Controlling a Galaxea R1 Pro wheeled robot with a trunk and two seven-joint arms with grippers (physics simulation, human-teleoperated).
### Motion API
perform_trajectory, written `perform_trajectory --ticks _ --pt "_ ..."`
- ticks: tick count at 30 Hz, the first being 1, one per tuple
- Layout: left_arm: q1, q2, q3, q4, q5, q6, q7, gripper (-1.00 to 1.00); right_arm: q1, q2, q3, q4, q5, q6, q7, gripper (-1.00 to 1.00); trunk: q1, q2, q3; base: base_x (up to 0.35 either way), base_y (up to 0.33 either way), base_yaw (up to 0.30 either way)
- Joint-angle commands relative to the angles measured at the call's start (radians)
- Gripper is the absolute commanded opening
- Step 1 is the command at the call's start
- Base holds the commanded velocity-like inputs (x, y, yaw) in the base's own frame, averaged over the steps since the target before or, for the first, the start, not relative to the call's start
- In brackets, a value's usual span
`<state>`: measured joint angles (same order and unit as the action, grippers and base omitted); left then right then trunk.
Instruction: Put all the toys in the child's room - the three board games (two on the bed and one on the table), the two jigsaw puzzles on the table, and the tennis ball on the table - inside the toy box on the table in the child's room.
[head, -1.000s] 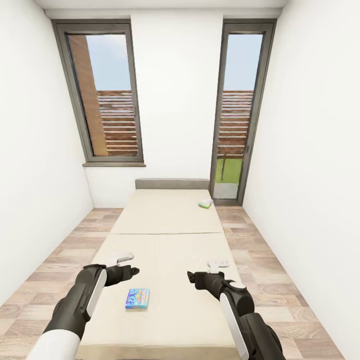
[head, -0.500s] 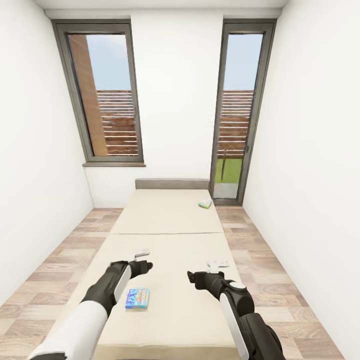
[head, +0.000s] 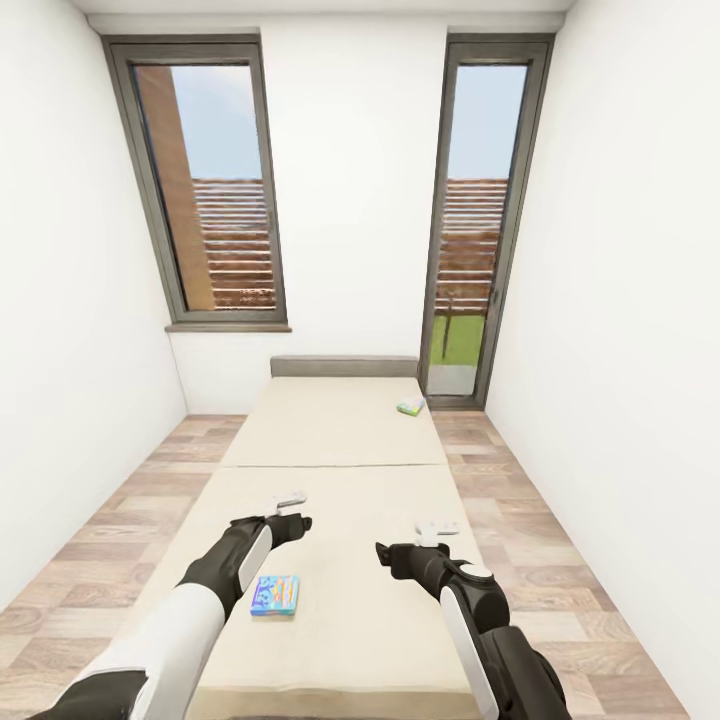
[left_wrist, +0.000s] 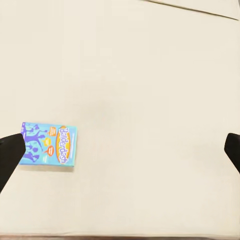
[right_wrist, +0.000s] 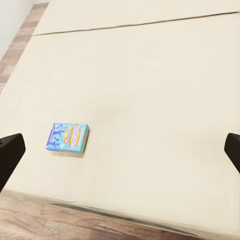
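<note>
1. Left window (head: 207, 190): tall and grey-framed, set in the far white wall above a sill.
2. Left gripper (head: 291, 510): held over the near half of the bed (head: 335, 440), beyond the blue board game (head: 275, 596). In the left wrist view its dark fingertips (left_wrist: 10, 155) stand at opposite edges of the frame, so the jaws are spread wide with nothing between them.
3. Blue board game: a flat box lying face up on the beige mattress near the foot of the bed (blue cover with purple lettering, seen in both wrist views (left_wrist: 49, 144) (right_wrist: 68, 137)). It lies just nearer the robot than the left gripper and touches neither gripper.
4. Right gripper (head: 425, 540): held above the mattress, well to the right of the blue board game. Its fingertips (right_wrist: 11, 152) likewise sit far apart, gaping and holding nothing.
5. Second board game (head: 411, 407): a pale green flat box at the far right corner of the bed, near the grey headboard (head: 344, 366).
6. Glazed door (head: 478, 220): tall, grey-framed, reaching the wood-plank floor (head: 520, 520).
</note>
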<state>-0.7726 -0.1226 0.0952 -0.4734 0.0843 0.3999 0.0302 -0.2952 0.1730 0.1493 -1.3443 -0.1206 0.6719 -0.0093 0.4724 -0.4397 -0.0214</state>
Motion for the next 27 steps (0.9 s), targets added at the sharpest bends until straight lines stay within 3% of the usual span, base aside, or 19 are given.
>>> perform_trajectory --ticks 1,22,27 --pt "-0.001 0.000 0.003 -0.001 0.009 0.005 0.001 1.00 -0.001 0.000 0.000 -0.001 -0.006 0.005 -0.002 1.00 0.001 -0.002 -0.003 0.000 0.000 0.000" --pt "-0.002 0.000 0.001 -0.002 0.009 -0.004 0.001 1.00 -0.001 -0.002 -0.001 0.009 -0.013 0.001 -0.004 1.00 0.001 -0.002 -0.012 -0.014 0.000 0.002" --pt "-0.002 0.000 0.001 -0.005 0.010 -0.004 -0.001 1.00 -0.001 0.001 -0.001 0.011 -0.011 0.001 -0.006 1.00 0.001 -0.002 -0.010 -0.054 -0.030 0.134"
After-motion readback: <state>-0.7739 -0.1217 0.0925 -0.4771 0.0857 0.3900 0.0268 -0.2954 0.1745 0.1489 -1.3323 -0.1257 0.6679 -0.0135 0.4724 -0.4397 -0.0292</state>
